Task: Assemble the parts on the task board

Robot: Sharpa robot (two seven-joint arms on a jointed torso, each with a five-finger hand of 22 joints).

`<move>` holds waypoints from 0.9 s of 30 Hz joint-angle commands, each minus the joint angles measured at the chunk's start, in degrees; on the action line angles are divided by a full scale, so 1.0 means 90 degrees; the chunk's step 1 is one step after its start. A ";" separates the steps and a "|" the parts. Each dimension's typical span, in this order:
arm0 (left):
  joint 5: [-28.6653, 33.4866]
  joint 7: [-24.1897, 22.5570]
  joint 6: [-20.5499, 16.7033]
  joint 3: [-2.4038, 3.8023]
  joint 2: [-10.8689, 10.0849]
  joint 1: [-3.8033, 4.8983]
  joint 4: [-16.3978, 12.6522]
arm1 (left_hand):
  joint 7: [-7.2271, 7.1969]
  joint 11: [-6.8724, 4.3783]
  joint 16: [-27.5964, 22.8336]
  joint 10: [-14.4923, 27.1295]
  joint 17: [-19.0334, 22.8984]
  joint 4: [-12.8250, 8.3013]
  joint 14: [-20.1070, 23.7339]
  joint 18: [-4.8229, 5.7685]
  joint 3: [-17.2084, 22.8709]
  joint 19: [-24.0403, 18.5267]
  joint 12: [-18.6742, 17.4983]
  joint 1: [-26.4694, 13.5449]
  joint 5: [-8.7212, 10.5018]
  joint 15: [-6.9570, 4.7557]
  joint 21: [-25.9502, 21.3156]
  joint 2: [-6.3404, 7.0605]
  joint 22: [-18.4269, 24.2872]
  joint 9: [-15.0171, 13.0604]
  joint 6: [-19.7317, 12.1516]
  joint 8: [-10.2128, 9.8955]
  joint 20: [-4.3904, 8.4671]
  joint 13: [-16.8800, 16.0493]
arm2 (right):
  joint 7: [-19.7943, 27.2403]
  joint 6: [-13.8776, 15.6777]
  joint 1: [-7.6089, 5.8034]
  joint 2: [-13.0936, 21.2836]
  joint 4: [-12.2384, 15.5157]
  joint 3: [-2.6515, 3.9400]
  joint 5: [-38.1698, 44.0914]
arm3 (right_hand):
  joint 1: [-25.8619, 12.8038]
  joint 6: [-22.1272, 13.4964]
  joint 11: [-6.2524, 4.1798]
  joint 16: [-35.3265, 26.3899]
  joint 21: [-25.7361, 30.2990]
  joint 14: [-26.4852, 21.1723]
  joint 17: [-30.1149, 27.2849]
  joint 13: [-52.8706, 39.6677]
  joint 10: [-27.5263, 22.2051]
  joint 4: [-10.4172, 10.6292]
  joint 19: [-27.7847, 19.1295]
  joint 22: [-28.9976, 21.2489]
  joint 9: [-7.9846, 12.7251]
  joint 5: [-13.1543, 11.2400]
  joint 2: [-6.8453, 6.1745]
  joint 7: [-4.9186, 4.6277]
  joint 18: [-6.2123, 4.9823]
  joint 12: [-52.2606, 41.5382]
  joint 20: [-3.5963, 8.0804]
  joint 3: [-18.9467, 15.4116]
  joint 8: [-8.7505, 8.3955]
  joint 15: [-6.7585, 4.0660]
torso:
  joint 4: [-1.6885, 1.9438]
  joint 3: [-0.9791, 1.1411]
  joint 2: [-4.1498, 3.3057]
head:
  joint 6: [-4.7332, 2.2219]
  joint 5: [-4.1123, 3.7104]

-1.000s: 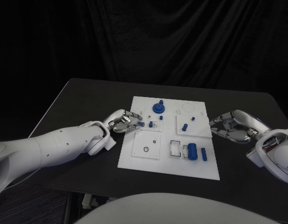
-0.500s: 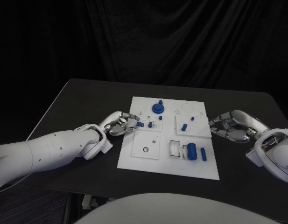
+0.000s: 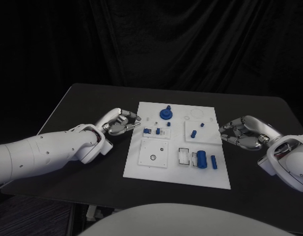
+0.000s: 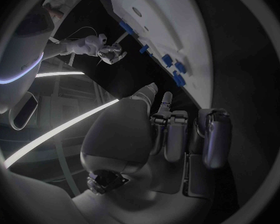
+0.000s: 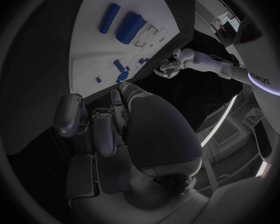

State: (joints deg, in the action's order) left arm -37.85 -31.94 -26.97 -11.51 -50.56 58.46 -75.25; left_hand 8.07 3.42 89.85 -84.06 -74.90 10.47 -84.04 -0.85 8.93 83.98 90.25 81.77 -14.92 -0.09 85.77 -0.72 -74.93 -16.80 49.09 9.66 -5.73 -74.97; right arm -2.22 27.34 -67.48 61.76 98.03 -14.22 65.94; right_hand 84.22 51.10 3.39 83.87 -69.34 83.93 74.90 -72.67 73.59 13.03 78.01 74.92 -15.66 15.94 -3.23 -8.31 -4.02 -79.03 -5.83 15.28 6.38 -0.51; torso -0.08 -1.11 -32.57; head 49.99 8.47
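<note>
Hands flank the white task board (image 3: pixel 178 145) on the black table (image 3: pixel 87 105), and we note one change: the left hand (image 3: pixel 118 123), which a second ago reached over the board's left edge beside two small blue parts (image 3: pixel 151 131), has drawn back and now sits just off that edge. We read that as a release or an aborted pick (which one we cannot say), since the small parts lie on the board just beyond its fingertips. Its fingers (image 4: pixel 168 129) are loosely curled with gaps between them, holding nothing and touching no part. The right hand (image 3: pixel 242 132) has not moved; its fingers (image 5: pixel 102 129) are bent inward, empty, just beside the board's right edge. A blue knob (image 3: pixel 166 113), a blue cylinder (image 3: pixel 202 158) and a blue bar (image 3: pixel 214 162) lie on the board between the two hands, so assembly appears unfinished.
</note>
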 commanded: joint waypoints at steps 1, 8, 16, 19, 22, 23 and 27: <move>-0.0294 0.0789 -0.0455 -0.0009 -0.0081 0.0231 -0.0200 | -0.0028 -0.0028 0.0017 -0.0660 -0.1677 0.0053 -0.0662 -0.0044 -0.0012 0.0353 -0.0027 -0.0039 -0.0036 -0.0013 -0.0018 -0.0029 -0.1493 -0.0013 0.0063 0.0072 -0.0046 -0.1670 | -0.0147 -0.0028 0.0006 -0.0018 -0.0005 0.0004 0.0008 | 0.0084 0.0040 0.0019 -0.0037 0.0028 0.0083 0.0701 0.0000 -0.0014 -0.0018 -0.0020 0.0956 0.0010 0.0023 0.0004 0.0011 -0.0089 0.0020 -0.0036 0.0033 0.0024 0.0051 | 0.0005 -0.0001 -0.0004 | 0.0001 -0.0014; -0.1697 0.1710 -0.0161 -0.0039 -0.0138 0.0739 -0.0443 | -0.0260 -0.0230 0.0017 -0.0660 -0.1677 0.0117 -0.0662 -0.0032 -0.0209 0.0391 -0.0027 -0.0008 0.0088 -0.0179 0.0029 -0.0062 -0.1510 -0.0349 0.0440 0.0771 0.0099 -0.1670 | -0.0176 -0.0032 0.0000 -0.0079 -0.0032 0.0004 0.0008 | 0.0094 0.0052 0.0021 -0.0035 0.0027 0.0084 0.0703 -0.0008 -0.0006 -0.0021 -0.0019 0.0957 0.0010 0.0018 0.0014 0.0010 -0.0088 0.0014 -0.0037 0.0040 0.0030 0.0052 | -0.0005 0.0007 -0.0008 | 0.0001 -0.0040; -0.2562 0.2535 0.0606 -0.0060 0.0069 0.0868 -0.0438 | -0.0622 -0.0545 0.0017 -0.0660 -0.1677 0.0640 -0.0662 -0.0019 -0.0506 0.0422 -0.0027 -0.0233 0.0101 -0.0456 0.0063 -0.0179 -0.1524 -0.1746 0.0418 0.2215 0.0372 -0.1670 | -0.0187 -0.0041 -0.0001 -0.0119 -0.0053 0.0004 0.0008 | 0.0115 0.0081 0.0025 -0.0030 0.0024 0.0089 0.0710 -0.0007 -0.0006 -0.0028 -0.0014 0.0960 0.0010 0.0020 0.0034 0.0010 -0.0087 0.0014 -0.0040 0.0055 0.0044 0.0055 | -0.0004 0.0006 -0.0016 | 0.0001 -0.0081; -0.2703 0.2892 0.0859 -0.0063 0.0167 0.0883 -0.0418 | -0.0679 -0.0610 0.0017 -0.0660 -0.1677 0.0668 -0.0662 -0.0024 -0.0635 0.0415 -0.0027 -0.0446 0.0177 -0.0515 0.0043 -0.0195 -0.1518 -0.2429 0.0210 0.2708 0.0426 -0.1670 | -0.0195 -0.0061 -0.0001 -0.0136 -0.0071 0.0004 0.0008 | 0.0135 0.0093 0.0027 -0.0026 0.0020 0.0093 0.0716 -0.0010 -0.0003 -0.0039 -0.0009 0.0962 0.0012 0.0038 0.0041 0.0010 -0.0086 0.0011 -0.0041 0.0066 0.0049 0.0056 | 0.0001 0.0006 -0.0019 | 0.0001 -0.0099; -0.2779 0.3077 0.0984 -0.0065 0.0246 0.0891 -0.0398 | -0.0749 -0.0656 0.0017 -0.0660 -0.1677 0.0669 -0.0662 -0.0024 -0.0665 0.0419 -0.0027 -0.0517 0.0206 -0.0557 0.0041 -0.0260 -0.1517 -0.2912 0.0198 0.3053 0.0467 -0.1670 | -0.0199 -0.0075 0.0000 -0.0151 -0.0085 0.0004 0.0009 | 0.0145 0.0103 0.0029 -0.0026 0.0021 0.0093 0.0715 -0.0013 0.0000 -0.0044 -0.0008 0.0962 0.0013 0.0051 0.0046 0.0009 -0.0086 0.0009 -0.0042 0.0072 0.0054 0.0058 | 0.0003 0.0007 -0.0019 | 0.0001 -0.0120; -0.2793 0.3090 0.0999 -0.0065 0.0264 0.0893 -0.0394 | -0.0755 -0.0666 0.0017 -0.0660 -0.1677 0.0671 -0.0662 -0.0024 -0.0665 0.0420 -0.0027 -0.0525 0.0202 -0.0568 0.0041 -0.0270 -0.1517 -0.2972 0.0203 0.3090 0.0473 -0.1670 | -0.0200 -0.0076 0.0000 -0.0154 -0.0088 0.0004 0.0009 | 0.0150 0.0108 0.0030 -0.0026 0.0023 0.0093 0.0715 -0.0012 -0.0002 -0.0047 -0.0009 0.0962 0.0013 0.0057 0.0048 0.0008 -0.0087 0.0009 -0.0043 0.0075 0.0056 0.0058 | -0.0001 0.0003 -0.0022 | 0.0001 -0.0121; -0.2829 0.3053 0.1132 -0.0065 0.0347 0.0896 -0.0343 | -0.0764 -0.0669 0.0017 -0.0660 -0.1677 0.0697 -0.0662 -0.0018 -0.0666 0.0434 -0.0027 -0.0613 0.0185 -0.0581 0.0062 -0.0342 -0.1525 -0.3066 0.0170 0.3084 0.0491 -0.1670 | -0.0211 -0.0085 0.0000 -0.0158 -0.0104 0.0004 0.0009 | 0.0164 0.0115 0.0030 -0.0025 0.0028 0.0094 0.0717 -0.0014 0.0000 -0.0056 -0.0010 0.0961 0.0015 0.0078 0.0054 0.0007 -0.0088 0.0008 -0.0044 0.0084 0.0059 0.0060 | -0.0004 -0.0007 -0.0030 | 0.0001 -0.0123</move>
State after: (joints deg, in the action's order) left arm -61.17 -6.44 -19.96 -12.13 -47.71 66.32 -78.44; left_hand 1.44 -2.31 89.85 -84.07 -74.90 16.61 -84.05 -0.84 3.09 83.98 90.42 76.35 -13.31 -4.84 86.21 -3.86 -74.92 -44.40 50.75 37.47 -1.82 -75.06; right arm -3.03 27.10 -67.49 60.32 97.15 -14.22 65.94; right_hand 85.14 51.70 3.39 83.87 -69.34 84.09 74.91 -72.74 73.59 12.56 78.01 74.92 -15.61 16.44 -2.79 -8.11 -4.02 -79.03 -5.83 15.75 6.66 -0.35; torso -0.10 -1.05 -32.78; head 49.99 7.36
